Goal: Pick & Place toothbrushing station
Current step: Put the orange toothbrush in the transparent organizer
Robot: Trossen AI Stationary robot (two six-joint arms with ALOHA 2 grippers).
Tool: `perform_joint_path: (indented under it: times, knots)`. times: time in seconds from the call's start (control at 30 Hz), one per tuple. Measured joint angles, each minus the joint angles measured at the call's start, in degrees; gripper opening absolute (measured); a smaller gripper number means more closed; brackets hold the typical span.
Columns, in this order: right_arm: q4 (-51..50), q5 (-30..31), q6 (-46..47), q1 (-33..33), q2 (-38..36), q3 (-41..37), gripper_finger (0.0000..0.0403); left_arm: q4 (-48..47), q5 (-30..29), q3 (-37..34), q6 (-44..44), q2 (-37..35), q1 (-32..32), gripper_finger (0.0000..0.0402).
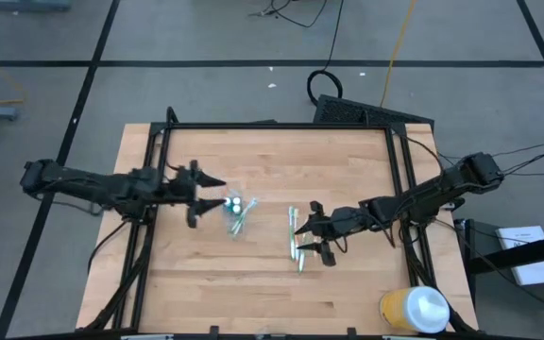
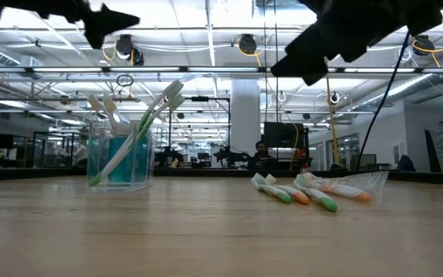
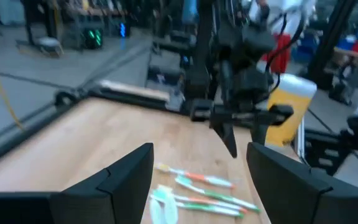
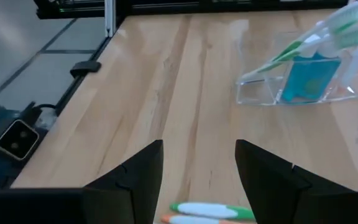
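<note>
A wooden table [image 1: 348,283] is seen from above, with a yellow white-lidded container [image 1: 414,310] set near its corner, well behind the right arm's fingers; the left gripper [image 1: 208,195] is held above the table with its fingers spread wide and nothing between them; a clear plastic cup [image 2: 120,160] stands upright just beyond those fingertips, and blue tubes [image 4: 310,78] and leaning green and white toothbrushes [image 2: 141,131] are kept in it; the right gripper [image 1: 312,237] is held with its fingers partly apart and empty; a small bunch of loose toothbrushes [image 1: 297,238] is laid flat on the wood directly below and between those fingertips, well apart from the cup.
</note>
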Motion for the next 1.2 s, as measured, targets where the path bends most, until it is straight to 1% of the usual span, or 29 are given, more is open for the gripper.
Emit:
perform_joint_path:
  times: [0.1, 0.23, 0.33, 0.47, 0.53, 0.6, 0.7, 0.77, 0.83, 0.9, 0.97, 1.07, 1.2]
  knots:
    - [1.2, 0.2, 0.1, 0.3, -3.1, -2.5, 0.0192, -2.6, -3.5, -1.9, 1.2, -6.7, -1.4, 0.0266]
    - [4.2, 0.1, 2.2, 0.3, -7.8, -7.4, 0.0192, -2.9, -5.9, -6.4, 2.1, -13.2, -3.2, 0.0266]
    - [11.0, -1.0, 6.2, 0.4, -9.8, -12.4, 0.0192, -2.8, -8.2, -9.8, 2.1, -17.2, -4.2, 0.0266]
    - [23.7, -1.4, 10.5, 0.2, -10.2, -18.4, 0.0192, -0.7, -8.7, -12.8, 2.1, -20.5, -4.6, 0.0266]
    - [24.2, -1.1, 12.0, -0.2, -10.3, -18.8, 0.0192, -0.4, -8.6, -13.7, 1.9, -20.6, -4.6, 0.0266]
    - [18.8, 1.3, 12.7, -0.2, -10.3, -17.5, 0.0192, -0.4, -8.7, -13.8, 1.3, -20.5, -4.6, 0.0266]
    - [4.1, 8.6, 14.2, 0.5, -9.3, -12.2, 0.0192, -0.4, -8.7, -13.8, 1.2, -20.5, -4.6, 0.0266]
    - [-6.9, 14.3, 17.3, 0.4, -7.9, -7.9, 0.0192, -0.6, -8.7, -13.8, 1.0, -20.5, -4.6, 0.0266]
    - [-15.4, 18.4, 21.8, -0.4, -5.6, -3.9, 0.0192, -0.6, -8.7, -13.8, 0.8, -20.5, -4.6, 0.0266]
    - [-21.1, 18.9, 25.8, -1.5, -3.0, -1.2, 0.0192, -0.7, -8.7, -13.8, 0.4, -20.5, -4.6, 0.0266]
    - [-24.0, 17.4, 28.5, -2.7, -0.2, 0.6, 0.0192, -0.7, -8.7, -13.8, -0.1, -20.5, -4.6, 0.0266]
    - [-26.5, 14.0, 31.4, -4.1, 3.5, 1.7, 0.0192, -0.7, -8.7, -13.8, -0.4, -20.5, -4.6, 0.0266]
    - [-27.7, 11.5, 34.4, -5.0, 6.9, 1.8, 0.0192, -0.8, -8.7, -13.8, -0.7, -20.5, -4.6, 0.0266]
